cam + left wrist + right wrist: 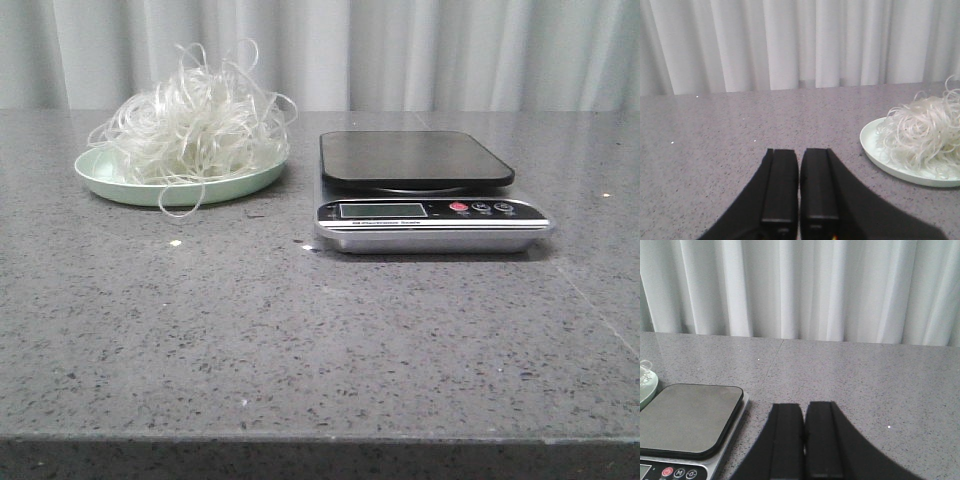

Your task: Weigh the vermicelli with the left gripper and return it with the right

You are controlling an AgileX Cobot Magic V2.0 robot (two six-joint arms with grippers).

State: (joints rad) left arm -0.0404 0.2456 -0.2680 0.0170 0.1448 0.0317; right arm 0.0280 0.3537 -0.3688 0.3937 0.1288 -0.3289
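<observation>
Nothing started yet: vermicelli (pixel 195 115) piled on green plate (pixel 105 178) near table's far left edge, scale (pixel 420 190) bare beside it, left gripper (pixel 799 187) and right gripper (pixel 804 437) both pinched closed, empty; next, open left, reach noodles.

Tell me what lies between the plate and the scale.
Only bare grey tabletop separates the plate from the scale, in the front view.

The scale (pixel 687 426) beside the right gripper (pixel 804 412) carries a round button marked "M" (pixel 679 473). Its display and the strip of print under it are too small to read.
</observation>
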